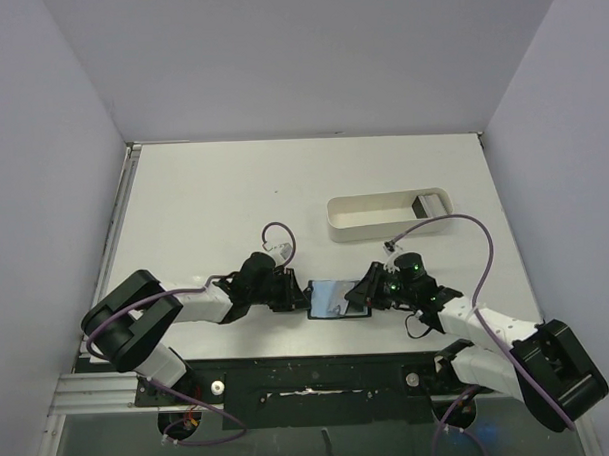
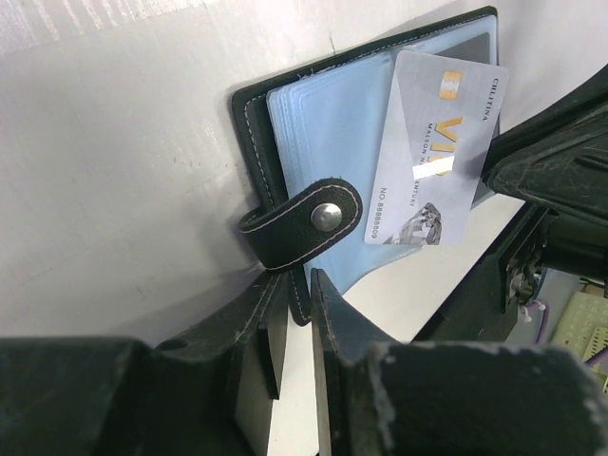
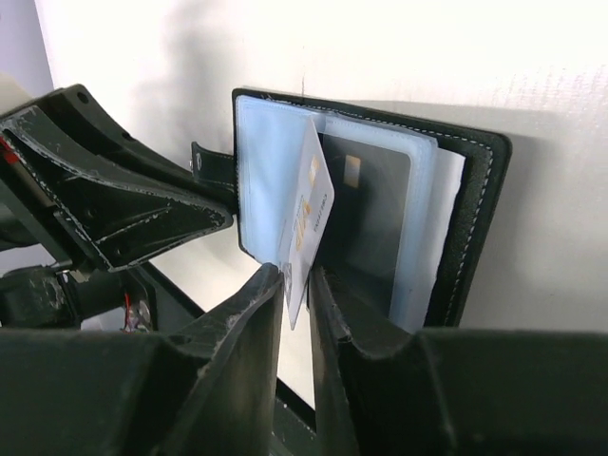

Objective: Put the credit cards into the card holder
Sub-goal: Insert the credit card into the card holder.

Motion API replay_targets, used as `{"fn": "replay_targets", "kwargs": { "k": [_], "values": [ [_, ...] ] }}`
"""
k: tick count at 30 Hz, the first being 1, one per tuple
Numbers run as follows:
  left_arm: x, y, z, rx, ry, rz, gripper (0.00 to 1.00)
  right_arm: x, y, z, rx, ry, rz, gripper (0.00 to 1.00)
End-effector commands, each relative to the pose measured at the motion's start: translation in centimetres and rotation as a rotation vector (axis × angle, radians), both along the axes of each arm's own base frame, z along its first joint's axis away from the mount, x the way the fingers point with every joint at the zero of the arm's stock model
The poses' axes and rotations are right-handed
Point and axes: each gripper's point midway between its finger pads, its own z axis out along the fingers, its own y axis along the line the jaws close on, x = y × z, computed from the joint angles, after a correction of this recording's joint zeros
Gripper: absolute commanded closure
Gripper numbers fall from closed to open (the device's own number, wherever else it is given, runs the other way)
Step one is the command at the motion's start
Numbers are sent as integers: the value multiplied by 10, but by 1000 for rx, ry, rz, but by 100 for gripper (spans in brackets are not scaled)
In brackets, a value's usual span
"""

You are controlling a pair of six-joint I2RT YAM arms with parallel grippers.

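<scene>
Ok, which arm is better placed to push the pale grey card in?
Right. The right gripper pinches the pale grey plastic credit card, angled at the bluish pockets of the open black folding card holder; the left gripper grips the holder's cover.

Table: white flat top (image 1: 214,201) is carrying the things below; pale walls are standing along its left, far and right sides.
Tray: long white rectangular tray (image 1: 364,224) is sitting on the far-right part of the top, its long axis running roughly left to right.
Tray contents: small dark item (image 1: 425,203) is resting at the tray's right end; too small to identify.
Card holder: black card holder (image 1: 327,297) is lying open near the near edge, about mid-width, bluish pockets facing up, well apart from the tray.
</scene>
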Motion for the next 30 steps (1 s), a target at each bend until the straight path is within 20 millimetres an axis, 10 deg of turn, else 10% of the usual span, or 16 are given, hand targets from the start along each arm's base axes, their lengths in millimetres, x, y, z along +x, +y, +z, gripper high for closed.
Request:
{"fn": "replay_targets", "kwargs": {
  "k": [1,15,30],
  "values": [
    [6,-6,4,-23,-22,1,83,21,5,22,61,-107,-80,80],
    [6,-5,0,-12,-14,5,83,25,9,8,27,-99,-104,100],
    [15,-4,-5,17,-9,22,83,-6,-2,-12,-81,18,36,100]
  ]
}}
